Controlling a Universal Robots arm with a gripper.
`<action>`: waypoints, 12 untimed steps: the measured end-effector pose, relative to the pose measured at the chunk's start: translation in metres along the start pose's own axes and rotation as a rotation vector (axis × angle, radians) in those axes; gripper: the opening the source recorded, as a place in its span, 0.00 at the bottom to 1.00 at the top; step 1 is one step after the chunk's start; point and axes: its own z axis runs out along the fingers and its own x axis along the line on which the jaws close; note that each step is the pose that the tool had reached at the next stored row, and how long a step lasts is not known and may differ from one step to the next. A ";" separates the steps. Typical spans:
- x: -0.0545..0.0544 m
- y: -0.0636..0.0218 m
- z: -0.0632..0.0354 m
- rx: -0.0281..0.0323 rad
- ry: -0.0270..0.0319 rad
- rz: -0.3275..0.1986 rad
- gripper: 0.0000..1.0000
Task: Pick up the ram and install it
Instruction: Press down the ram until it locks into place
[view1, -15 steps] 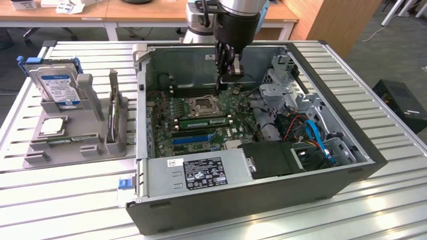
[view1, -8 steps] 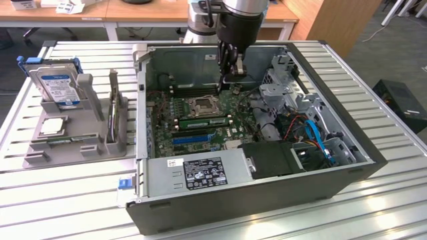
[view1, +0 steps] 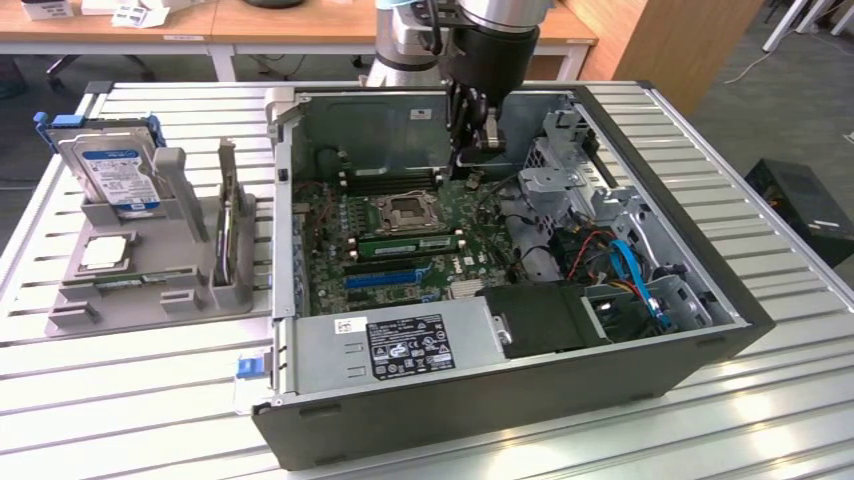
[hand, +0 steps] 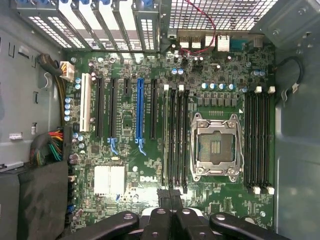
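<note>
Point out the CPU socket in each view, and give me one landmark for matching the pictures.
Exterior view: the CPU socket sits mid-motherboard inside the open case, between two banks of memory slots.
Wrist view: the CPU socket lies between the same two banks of black memory slots.
Shared landmark: the blue slot, one memory bank away from the socket.

An open computer case (view1: 534, 400) lies on the tabletop (view1: 134, 420), with the motherboard (view1: 400, 250) flat inside it. A parts holder (view1: 147, 290) sits on the tabletop just beside the case, on the exterior view's left, with a hard drive (view1: 114, 175) standing at its far end. The tool (view1: 477, 150) hangs inside the case over the motherboard's far part. The power supply (view1: 400, 345) fills the case's near side.
</note>
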 end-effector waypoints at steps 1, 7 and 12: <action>0.000 0.0000 0.0000 0.0000 0.0000 0.000 0.11; 0.000 -0.0089 -0.0004 0.0001 0.0000 0.000 0.11; 0.000 -0.0138 -0.0006 0.0000 0.0000 0.000 0.11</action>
